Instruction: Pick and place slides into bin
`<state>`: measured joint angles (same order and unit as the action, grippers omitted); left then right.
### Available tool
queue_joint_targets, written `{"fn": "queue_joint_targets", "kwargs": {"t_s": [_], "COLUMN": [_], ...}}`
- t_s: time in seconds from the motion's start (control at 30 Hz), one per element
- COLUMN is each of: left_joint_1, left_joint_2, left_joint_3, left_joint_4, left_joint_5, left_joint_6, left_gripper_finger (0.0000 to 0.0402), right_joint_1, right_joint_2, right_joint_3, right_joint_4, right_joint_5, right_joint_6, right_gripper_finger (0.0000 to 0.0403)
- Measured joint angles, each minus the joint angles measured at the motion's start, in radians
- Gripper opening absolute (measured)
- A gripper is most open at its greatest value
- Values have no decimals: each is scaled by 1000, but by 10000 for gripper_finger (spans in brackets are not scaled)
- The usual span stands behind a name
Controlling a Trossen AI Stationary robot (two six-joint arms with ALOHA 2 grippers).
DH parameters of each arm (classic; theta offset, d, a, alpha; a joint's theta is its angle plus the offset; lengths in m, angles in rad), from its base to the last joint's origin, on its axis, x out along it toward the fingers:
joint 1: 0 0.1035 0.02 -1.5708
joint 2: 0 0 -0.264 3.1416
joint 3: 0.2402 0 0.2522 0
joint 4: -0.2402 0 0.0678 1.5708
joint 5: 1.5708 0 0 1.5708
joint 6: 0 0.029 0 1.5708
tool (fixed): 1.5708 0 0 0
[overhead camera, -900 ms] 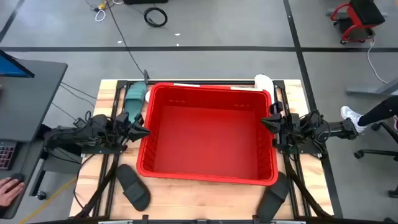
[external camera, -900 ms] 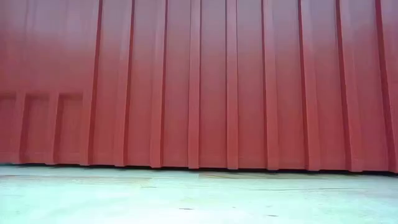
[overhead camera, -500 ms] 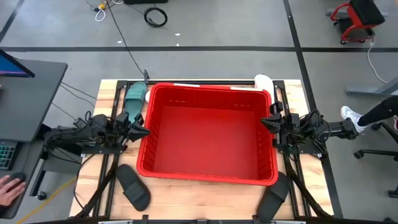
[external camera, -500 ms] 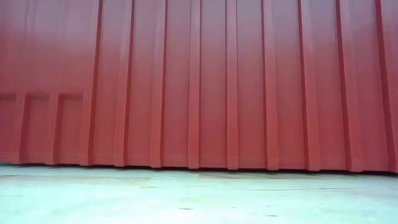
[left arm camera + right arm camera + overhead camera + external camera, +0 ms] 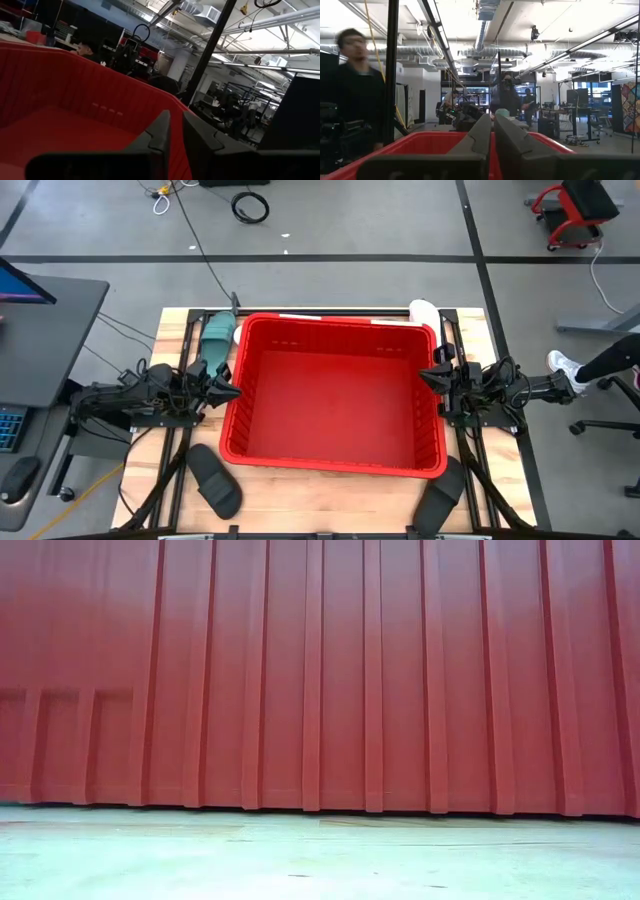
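You're at the start: no slide is in the red bin (image 5: 335,395) yet. Both grippers, left (image 5: 228,390) and right (image 5: 428,376), wait at its sides, jaws nearly closed, empty. Nearest your left arm is the teal slide (image 5: 216,338) at the worktop's far left; spread the jaws first.

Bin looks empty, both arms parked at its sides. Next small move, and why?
Probably swing the left gripper toward the teal slide just beyond it: the bin holds nothing, no slide is gripped, and that one lies nearest.
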<state>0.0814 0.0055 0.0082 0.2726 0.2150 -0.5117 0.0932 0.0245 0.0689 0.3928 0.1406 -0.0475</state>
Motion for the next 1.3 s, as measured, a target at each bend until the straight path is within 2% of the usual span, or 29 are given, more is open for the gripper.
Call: {"fn": "queue_joint_targets", "kwargs": {"t_s": [1.07,1.3], "left_joint_1": [0,0], "left_joint_2": [0,0], "left_joint_3": [0,0], "left_joint_4": [0,0], "left_joint_5": [0,0], "left_joint_6": [0,0], "left_gripper_finger": [51,59], "right_joint_1": [0,0], "right_joint_2": [0,0], "right_joint_3": [0,0], "right_joint_4": [0,0], "right_joint_5": [0,0], "right_joint_6": [0,0], "right_gripper_finger": [30,30]}}
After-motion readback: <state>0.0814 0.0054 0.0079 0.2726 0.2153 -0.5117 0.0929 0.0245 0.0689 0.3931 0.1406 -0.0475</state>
